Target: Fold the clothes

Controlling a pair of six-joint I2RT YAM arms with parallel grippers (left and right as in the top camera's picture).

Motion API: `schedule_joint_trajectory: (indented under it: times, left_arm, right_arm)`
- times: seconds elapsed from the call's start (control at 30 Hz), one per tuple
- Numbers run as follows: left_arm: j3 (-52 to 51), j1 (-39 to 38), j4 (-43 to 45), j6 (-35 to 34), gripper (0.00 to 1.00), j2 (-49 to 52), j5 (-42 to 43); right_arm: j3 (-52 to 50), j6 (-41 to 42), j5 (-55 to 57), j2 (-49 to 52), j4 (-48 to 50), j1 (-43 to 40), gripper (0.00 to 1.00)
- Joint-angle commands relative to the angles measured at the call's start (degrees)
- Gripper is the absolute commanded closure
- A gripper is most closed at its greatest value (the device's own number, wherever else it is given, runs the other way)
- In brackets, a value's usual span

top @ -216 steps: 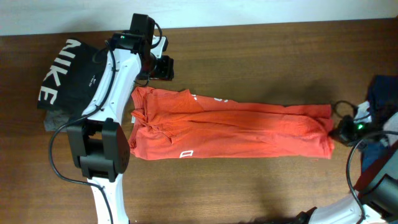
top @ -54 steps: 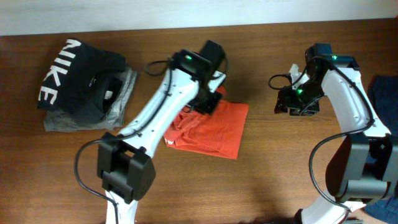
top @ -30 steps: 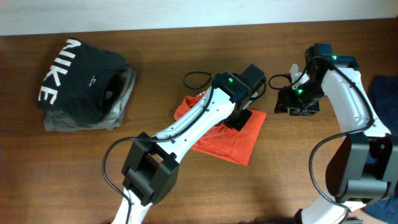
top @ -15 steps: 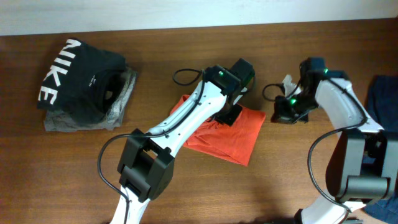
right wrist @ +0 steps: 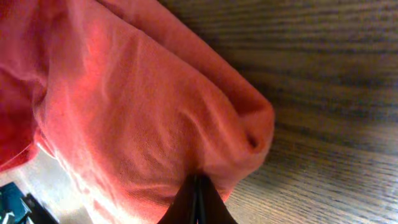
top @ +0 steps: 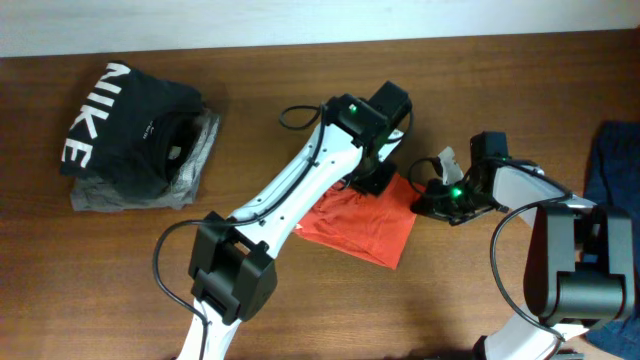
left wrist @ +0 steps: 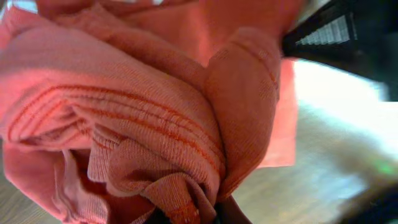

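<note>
The red-orange T-shirt (top: 362, 222) lies folded into a small bundle in the middle of the wooden table. My left gripper (top: 373, 182) sits at the bundle's far edge. In the left wrist view it (left wrist: 186, 215) is shut on a bunched fold of the shirt (left wrist: 143, 118), which fills the frame. My right gripper (top: 423, 202) is at the bundle's right corner. In the right wrist view its dark fingers (right wrist: 198, 184) are pressed together, pinching the edge of the shirt (right wrist: 137, 106) where the fabric puckers. The logo and lettering are hidden.
A black garment with white NIKE letters (top: 118, 118) lies on a grey garment (top: 195, 165) at the far left. Dark blue cloth (top: 615, 160) shows at the right edge. The table's far edge meets a white wall (top: 320, 20).
My right arm has swung left to the shirt's right corner, and its jaws have closed there. My left gripper has moved right and nearer to me, still holding the shirt.
</note>
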Motion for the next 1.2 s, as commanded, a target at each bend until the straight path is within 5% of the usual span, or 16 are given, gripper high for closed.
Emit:
schedule_joint_trajectory:
  times: [0.0,0.33,0.5,0.57,0.67,1.17]
  left_arm:
    - [4.26,-0.87,-0.96,-0.33,0.99,0.39,6.58]
    - [4.37,-6.08,-1.38,-0.28,0.99,0.42,7.98]
    - [4.37,-7.1,-1.44,-0.28,0.69,0.42,6.38]
    - [4.37,-7.02,-1.44,-0.31,0.51,0.42,4.94]
    - [4.39,-6.73,-2.14,-0.31,0.39,0.39,0.17]
    - [12.28,4.7,-6.75,-0.31,0.16,0.39,-6.67]
  right_arm:
    - [-1.03,0.81,-0.31,-0.55,0.28,-0.2,0.96]
    - [-1.05,0.83,-0.26,-0.55,0.31,-0.2,0.96]
    - [-1.05,0.83,-0.28,-0.55,-0.15,-0.22,0.95]
    - [-1.05,0.81,-0.31,-0.55,-0.63,-0.22,0.89]
    - [-1.03,0.79,-0.31,-0.68,-1.46,-0.28,0.82]
    - [4.81,-4.87,0.07,-16.33,-13.22,-3.37,0.61]
